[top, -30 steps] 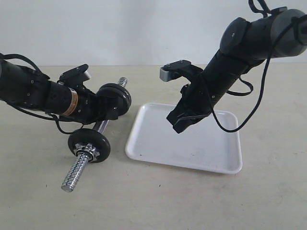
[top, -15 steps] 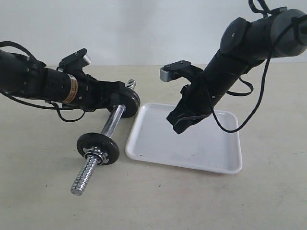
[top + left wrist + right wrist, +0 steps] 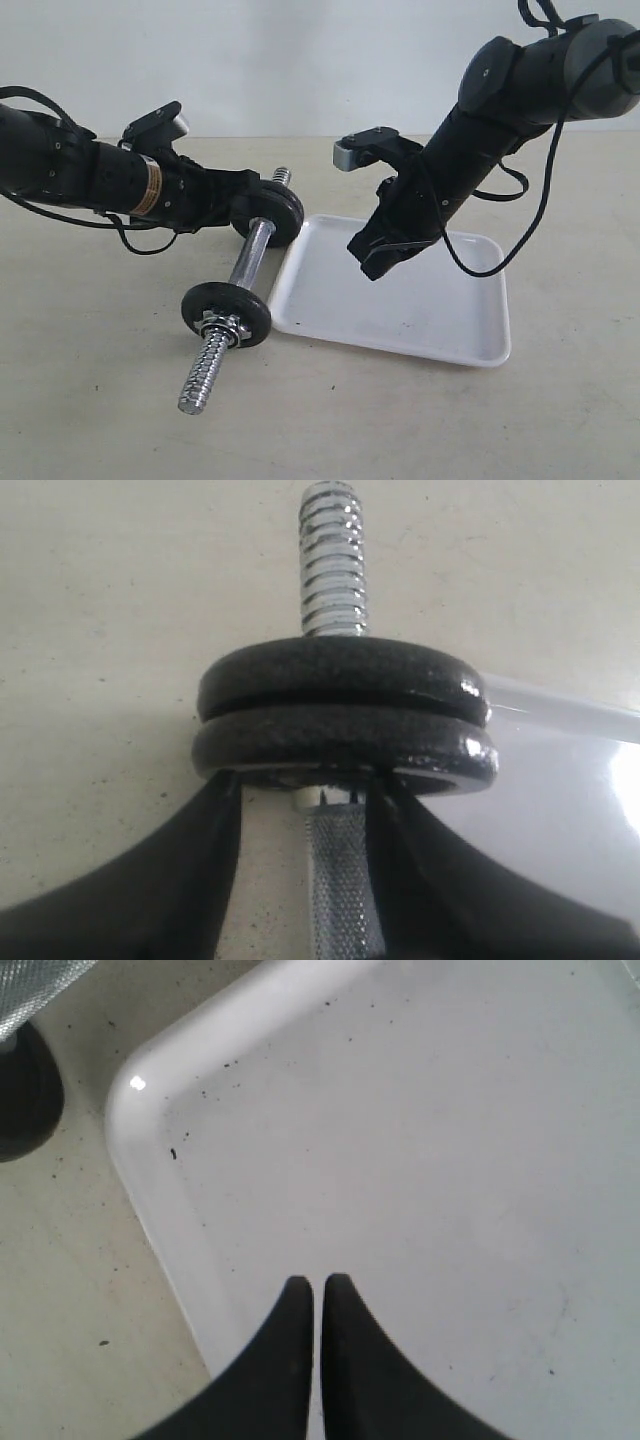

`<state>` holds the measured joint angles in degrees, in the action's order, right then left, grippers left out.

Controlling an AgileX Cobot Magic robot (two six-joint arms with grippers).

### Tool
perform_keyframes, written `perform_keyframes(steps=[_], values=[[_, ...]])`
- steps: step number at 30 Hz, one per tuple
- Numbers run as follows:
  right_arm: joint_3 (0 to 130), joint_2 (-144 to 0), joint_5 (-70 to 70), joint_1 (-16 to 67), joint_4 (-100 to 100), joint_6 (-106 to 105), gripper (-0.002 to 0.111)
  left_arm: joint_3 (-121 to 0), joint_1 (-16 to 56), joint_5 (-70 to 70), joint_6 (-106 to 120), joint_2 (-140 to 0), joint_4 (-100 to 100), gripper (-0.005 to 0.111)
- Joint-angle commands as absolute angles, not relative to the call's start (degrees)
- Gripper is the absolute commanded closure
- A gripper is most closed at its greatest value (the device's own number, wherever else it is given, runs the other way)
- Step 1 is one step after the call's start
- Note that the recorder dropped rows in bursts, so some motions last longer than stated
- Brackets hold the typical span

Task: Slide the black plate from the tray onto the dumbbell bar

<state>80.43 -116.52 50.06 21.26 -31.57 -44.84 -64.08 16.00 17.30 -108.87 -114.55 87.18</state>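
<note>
The dumbbell bar (image 3: pixel 252 255) lies slanted on the table beside the tray (image 3: pixel 400 310). At its far end two matte-black plates (image 3: pixel 268 212) sit pressed together on the bar, with bare thread (image 3: pixel 335 560) beyond them. I cannot tell which of the two (image 3: pixel 340 705) came from the tray. My left gripper (image 3: pixel 305 785) is open, its fingers above the knurled bar (image 3: pixel 340 880) right behind the plates. The near end carries a black disc with a silver nut (image 3: pixel 227 313). My right gripper (image 3: pixel 318 1285) hangs shut and empty over the tray (image 3: pixel 450 1140).
The tray's near left corner (image 3: pixel 280 320) touches or nearly touches the nutted disc. The right arm (image 3: pixel 470 140) slants down over the tray's far half. In the right wrist view a black disc (image 3: pixel 25 1095) shows just off the tray's corner.
The left gripper has risen a little and opened wider. The whole bar has slid rightward and the tray has been nudged slightly right. The right arm is still.
</note>
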Motion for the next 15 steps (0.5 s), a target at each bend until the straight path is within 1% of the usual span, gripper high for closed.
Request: perform_keyframes(steps=[1, 9, 12, 15], values=[[80.7, -115.84, 50.52, 21.15, -30.81, -44.62, 0.109, -64.29, 15.95, 17.93, -108.36, -113.79, 90.1, 0.068], [80.7, -115.84, 51.74, 21.15, -30.3, -43.99, 0.109, -63.89, 15.95, 18.73, -108.36, -109.93, 91.75, 0.068], [80.7, -115.84, 51.64, 21.15, -28.73, -42.39, 0.109, -63.63, 15.95, 20.29, -110.0, -107.72, 96.83, 0.067], [80.7, -115.84, 51.86, 21.15, -28.06, -41.26, 0.109, -63.25, 15.95, 21.15, -116.26, -106.07, 99.95, 0.063]])
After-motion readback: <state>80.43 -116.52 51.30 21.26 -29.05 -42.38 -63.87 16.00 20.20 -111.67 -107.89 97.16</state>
